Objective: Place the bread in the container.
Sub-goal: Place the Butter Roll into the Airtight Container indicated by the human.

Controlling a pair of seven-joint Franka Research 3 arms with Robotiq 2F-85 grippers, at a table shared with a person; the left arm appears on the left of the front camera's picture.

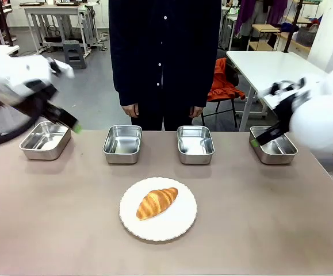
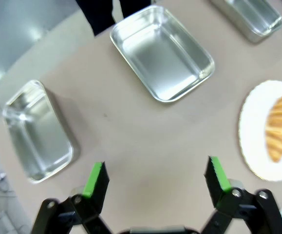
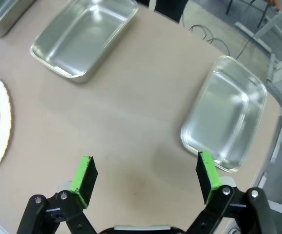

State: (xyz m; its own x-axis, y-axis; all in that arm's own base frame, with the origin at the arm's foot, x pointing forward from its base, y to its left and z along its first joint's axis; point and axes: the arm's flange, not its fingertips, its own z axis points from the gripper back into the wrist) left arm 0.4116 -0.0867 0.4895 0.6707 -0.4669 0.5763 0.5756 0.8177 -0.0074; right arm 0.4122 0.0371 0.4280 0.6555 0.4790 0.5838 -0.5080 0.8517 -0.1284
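The bread [image 1: 157, 202], a golden-brown croissant, lies on a round white plate [image 1: 178, 225] at the table's front middle. Several alike steel containers stand empty in a row behind it; the two middle ones [image 1: 122, 144] [image 1: 195, 144] are nearest the plate. My left gripper [image 1: 74, 126] hovers open beside the far-left tray [image 1: 45, 140]. In the left wrist view the left gripper [image 2: 156, 178] holds nothing, with the bread [image 2: 278, 127] at the right. My right gripper [image 1: 254, 141] hangs open by the far-right tray [image 1: 273, 144]. The right wrist view shows the right gripper [image 3: 145, 173] with nothing in it.
A person in dark clothes [image 1: 164, 52] stands at the far edge, hands down by the sides. Bare tabletop [image 1: 51, 218] lies left and right of the plate. A white table [image 1: 270, 63] and an orange-draped chair [image 1: 222, 86] stand behind.
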